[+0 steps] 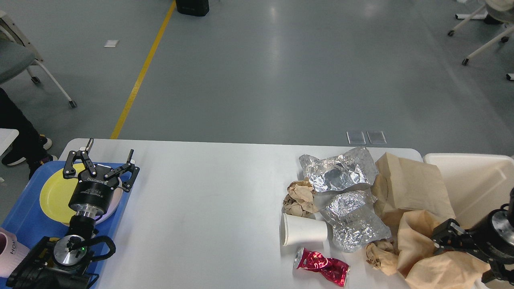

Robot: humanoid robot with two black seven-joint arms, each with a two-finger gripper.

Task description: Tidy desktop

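Head view: the right gripper [445, 241] is seen at 4 o'clock, dark and partly cut off by the frame edge; it is coming down towards a crumpled brown bag [429, 257], but whether it is clenched cannot be told. A pink cup [10, 255] at 8 o'clock is cropped. The left gripper [105, 160] is held released, fingers spread, above a blue tray [24, 216] in which a yellow plate [54, 194] lies. A cream bin [470, 180] is seen at 3 o'clock. The desktop [209, 212] fills the lower middle.

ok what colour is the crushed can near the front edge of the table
Shiny red, with a silver top end. The crushed can shows best in the head view, the only view.
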